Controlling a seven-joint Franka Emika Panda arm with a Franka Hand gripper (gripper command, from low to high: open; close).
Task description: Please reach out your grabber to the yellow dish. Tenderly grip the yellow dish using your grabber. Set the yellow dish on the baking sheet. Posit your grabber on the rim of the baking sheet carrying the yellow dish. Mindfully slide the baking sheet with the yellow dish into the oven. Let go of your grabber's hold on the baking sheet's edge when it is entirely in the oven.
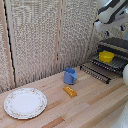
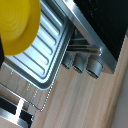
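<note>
Already the yellow dish (image 1: 106,56) sits on the baking sheet (image 1: 116,62), well below the pincer (image 1: 101,25), whose grip I cannot tell.

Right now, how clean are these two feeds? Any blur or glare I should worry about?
Exterior view: soft and low-resolution, evenly lit, the arm cropped at the frame edge; yellow dish on the baking sheet still reads clearly. Wrist view: dish fills one corner, blurred from closeness; bright sheen on the sheet; oven knobs soft.
</note>
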